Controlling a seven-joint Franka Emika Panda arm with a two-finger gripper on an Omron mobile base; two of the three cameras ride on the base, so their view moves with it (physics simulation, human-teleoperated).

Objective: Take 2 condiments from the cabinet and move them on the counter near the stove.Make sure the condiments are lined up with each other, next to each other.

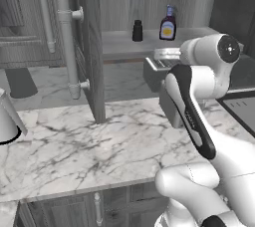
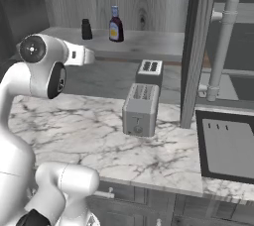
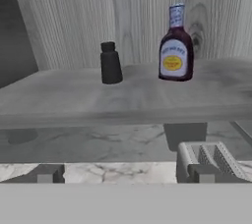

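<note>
The step in hand looks like the approach to the first bottle: nothing has been picked yet, and both condiments stand on the cabinet shelf.

Nearest is the marble surface (image 1: 89, 146), with a grey toaster (image 2: 140, 109) standing on it below the shelf. The arm rises from the base, folds at its elbow and reaches forward, with the wrist level and aimed at the cabinet opening, short of the shelf edge. In the hand view the jaws (image 3: 123, 174) stand apart, two grey tips wide at the bottom, gripping nothing.

Beyond, the door (image 1: 92, 47) hangs open with its pale bar handle (image 1: 67, 47) facing out. On the shelf (image 1: 124, 47) the black shaker (image 3: 110, 63) stands upright, near the sauce bottle (image 3: 175, 46), which is taller, upright, and to the shaker's right in the hand view; the two are apart, not touching.

The next move probably calls for raising the hand to shelf height, carrying it in over the shelf edge, and centring the open jaws on one bottle. The shaker is nearer the middle of the hand view, so it seems the likelier first pick. The stove (image 2: 228, 145) lies to the right of the toaster.
</note>
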